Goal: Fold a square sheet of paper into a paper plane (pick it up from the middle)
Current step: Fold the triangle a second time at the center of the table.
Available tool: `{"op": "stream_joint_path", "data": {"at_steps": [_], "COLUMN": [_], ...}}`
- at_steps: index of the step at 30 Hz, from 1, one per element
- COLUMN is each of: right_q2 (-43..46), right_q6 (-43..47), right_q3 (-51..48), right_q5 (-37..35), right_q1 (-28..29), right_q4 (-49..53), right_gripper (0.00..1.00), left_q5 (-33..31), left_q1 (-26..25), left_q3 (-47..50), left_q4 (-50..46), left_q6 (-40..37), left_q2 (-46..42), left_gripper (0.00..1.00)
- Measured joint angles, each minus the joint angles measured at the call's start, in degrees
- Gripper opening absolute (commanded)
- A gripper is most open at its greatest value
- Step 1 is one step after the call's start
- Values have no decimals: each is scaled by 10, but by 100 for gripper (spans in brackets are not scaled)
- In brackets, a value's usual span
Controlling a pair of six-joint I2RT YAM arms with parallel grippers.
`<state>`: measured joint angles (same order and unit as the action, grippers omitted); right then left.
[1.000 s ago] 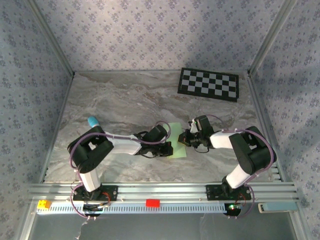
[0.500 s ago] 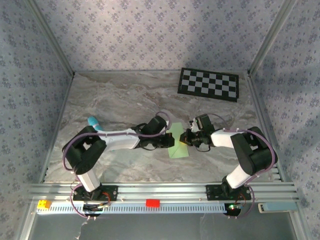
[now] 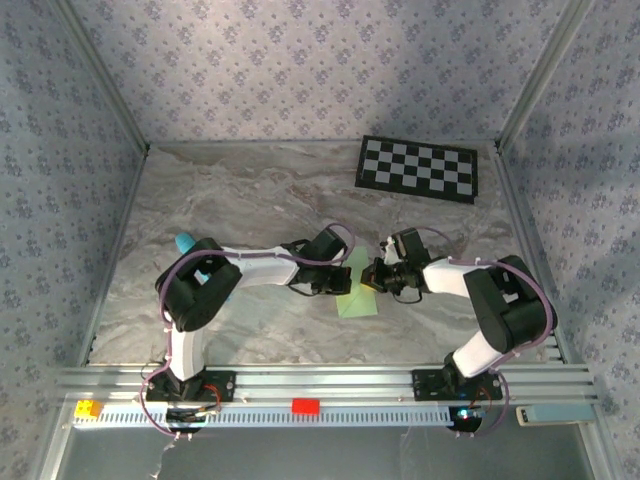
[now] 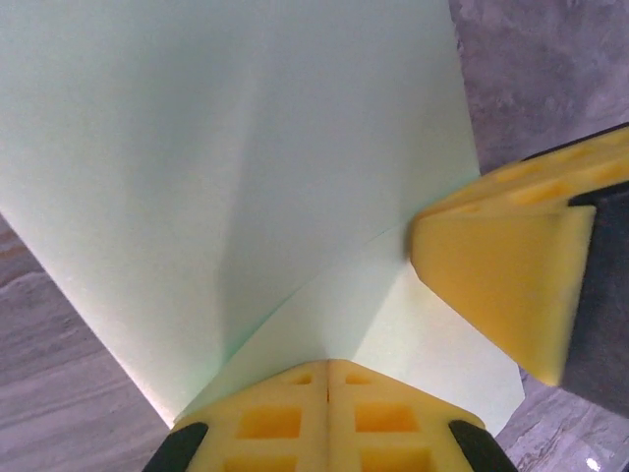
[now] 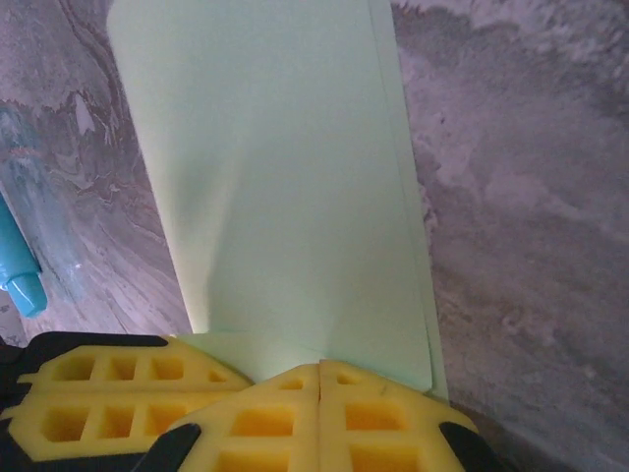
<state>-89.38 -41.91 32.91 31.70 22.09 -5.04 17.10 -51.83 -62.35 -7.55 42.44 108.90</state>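
Note:
The square sheet of paper (image 3: 357, 298), pale mint green and folded over on itself, lies flat on the marble table between my two grippers. My left gripper (image 3: 338, 279) sits on its left edge and my right gripper (image 3: 374, 280) on its right edge. In the left wrist view the paper (image 4: 226, 167) shows a diagonal crease, and the left gripper (image 4: 327, 368) is shut with its tips against the sheet; the right gripper's yellow fingers (image 4: 501, 285) press at the right. In the right wrist view the right gripper (image 5: 320, 368) is shut at the paper's (image 5: 285, 197) near edge. Whether either one pinches the sheet is unclear.
A black-and-white checkerboard (image 3: 418, 167) lies at the far right of the table. A small cyan-blue stick (image 3: 185, 243) rests beside the left arm, and the stick's tip (image 5: 22, 270) shows at the left in the right wrist view. Patterned walls close in three sides.
My left gripper has slid forward and slightly farther onto the paper, and its elbow has swung inward. The right gripper has barely moved.

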Motion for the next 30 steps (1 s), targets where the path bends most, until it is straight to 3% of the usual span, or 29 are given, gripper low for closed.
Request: {"op": "stream_joint_path", "data": {"at_steps": [6,13,21,30], "right_q2": [80,177,118,65], "right_q6": [6,-8,-41,-59], "right_q3": [0,-23,-41,-42], "right_q5": [-18,-26,-5,25], "right_q1": [-1,2,45,54], "right_q4": [55,79,37,-17], "right_gripper": [19,1,0,0], "left_q5": [1,2,2,2], "left_q1": [1,1,1,1], "left_q3": [10,19,19,19], "left_q4": [16,30,30,30], "left_q6": [0,1,1,1], "left_q2": [-2,-5,-5,-5], "left_gripper": [0,0,0,0]}}
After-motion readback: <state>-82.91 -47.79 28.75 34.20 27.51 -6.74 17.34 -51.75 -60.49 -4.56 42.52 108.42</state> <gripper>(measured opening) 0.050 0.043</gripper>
